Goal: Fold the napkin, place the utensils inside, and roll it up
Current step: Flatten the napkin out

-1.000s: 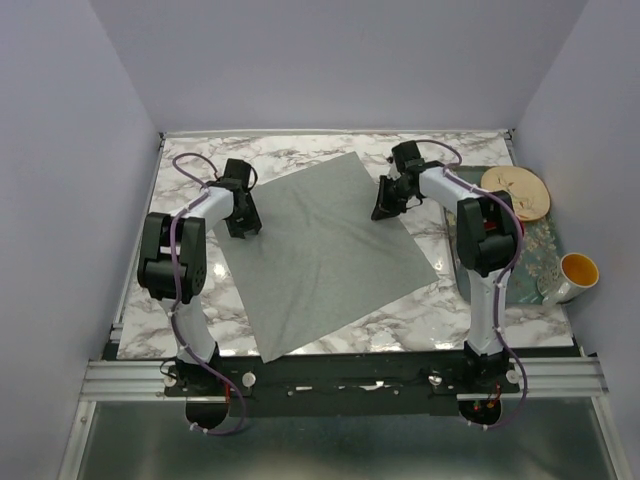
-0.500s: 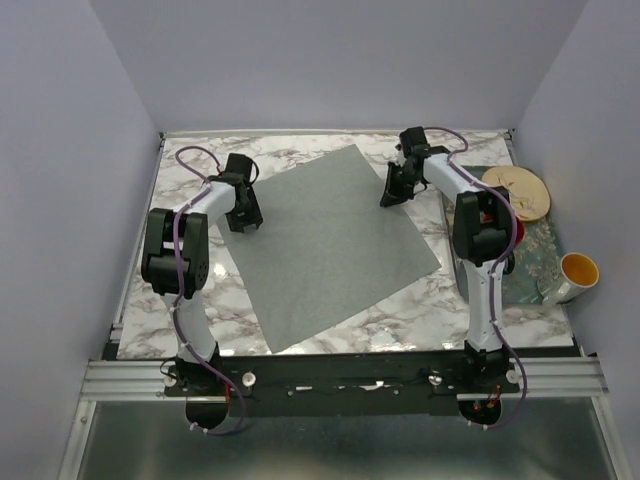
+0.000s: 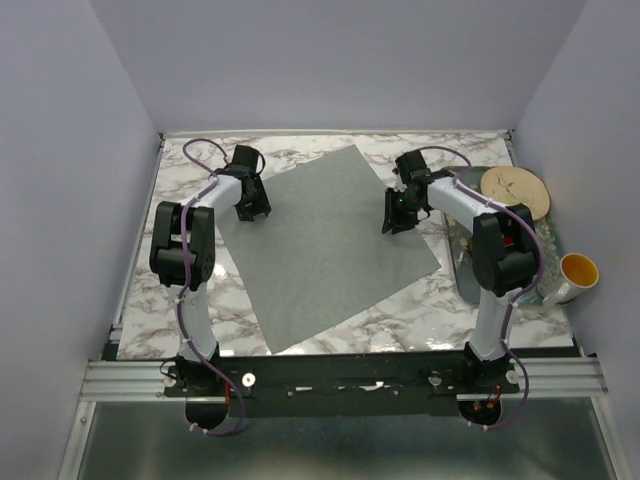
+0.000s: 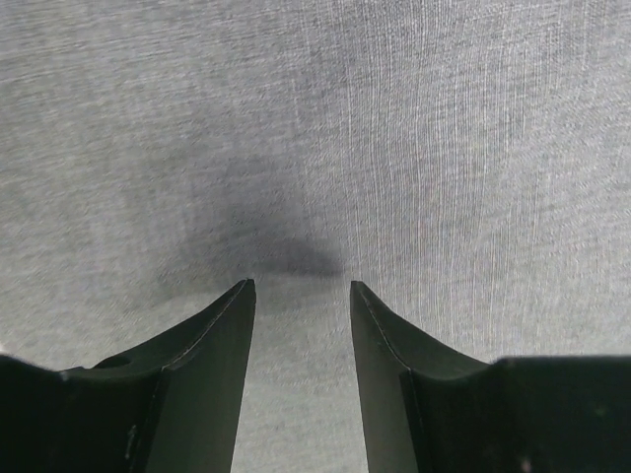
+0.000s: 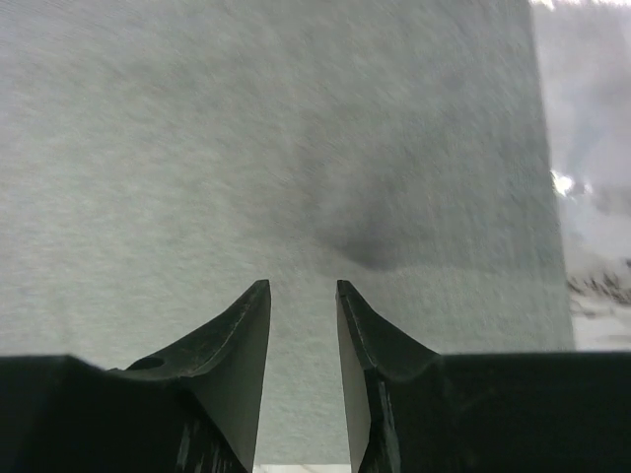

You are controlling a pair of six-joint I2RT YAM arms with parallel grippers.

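The napkin is lying flat on the tabletop; left pincer and right pincer are hovering near opposite edges, part-open and empty, and should be pinching cloth evenly for a straight fold

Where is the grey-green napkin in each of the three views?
Top external: the napkin lies flat in the middle of the marble table.
Left wrist: the napkin fills all the background.
Right wrist: the napkin fills all but a right strip.
Shared landmark: the napkin's right edge on the marble table, not in left wrist.
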